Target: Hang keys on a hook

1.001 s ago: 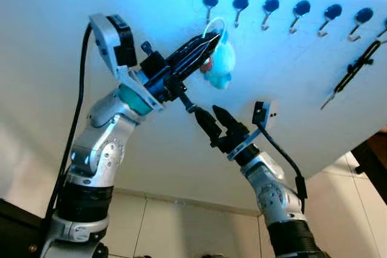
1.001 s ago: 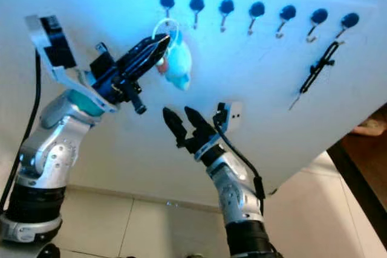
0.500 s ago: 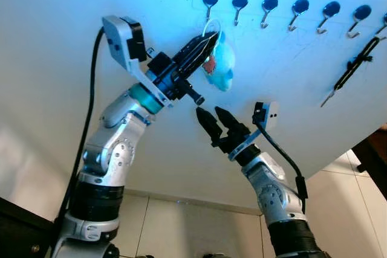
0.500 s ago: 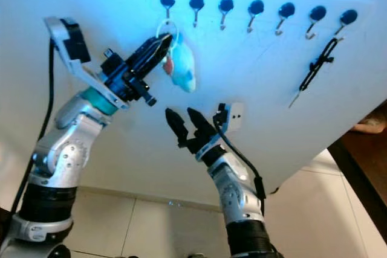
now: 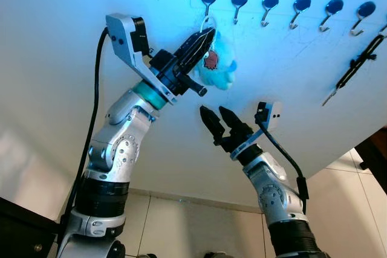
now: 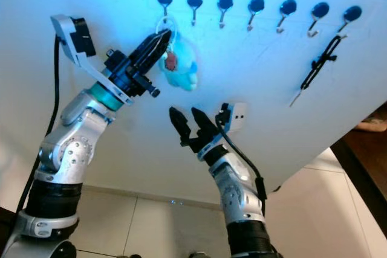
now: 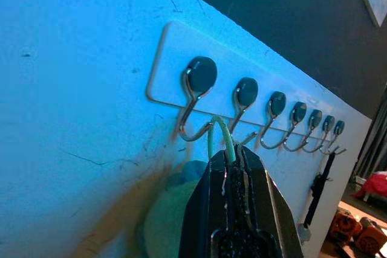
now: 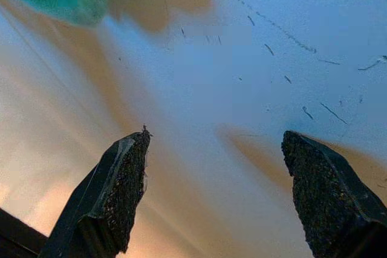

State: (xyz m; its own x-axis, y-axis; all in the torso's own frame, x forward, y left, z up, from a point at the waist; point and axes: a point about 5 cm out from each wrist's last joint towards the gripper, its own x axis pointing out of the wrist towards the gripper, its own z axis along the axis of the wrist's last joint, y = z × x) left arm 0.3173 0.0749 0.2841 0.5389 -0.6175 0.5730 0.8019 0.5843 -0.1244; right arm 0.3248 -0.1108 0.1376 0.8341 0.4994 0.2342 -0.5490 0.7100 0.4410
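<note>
Fluffy blue plush keychain (image 5: 219,69), thin ring (image 7: 221,138) pinched in my left gripper (image 5: 208,35) jaws, at curved metal hook (image 7: 195,104). Right gripper (image 5: 219,116) jaws apart below.

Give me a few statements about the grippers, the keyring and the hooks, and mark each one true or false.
1. The left gripper is shut on the keyring. True.
2. The right gripper holds the blue plush. False: it is open and empty, below the plush.
3. The ring is at the leftmost hook. True.
4. Every hook is bare. False: a black tool hangs at the far right.
</note>
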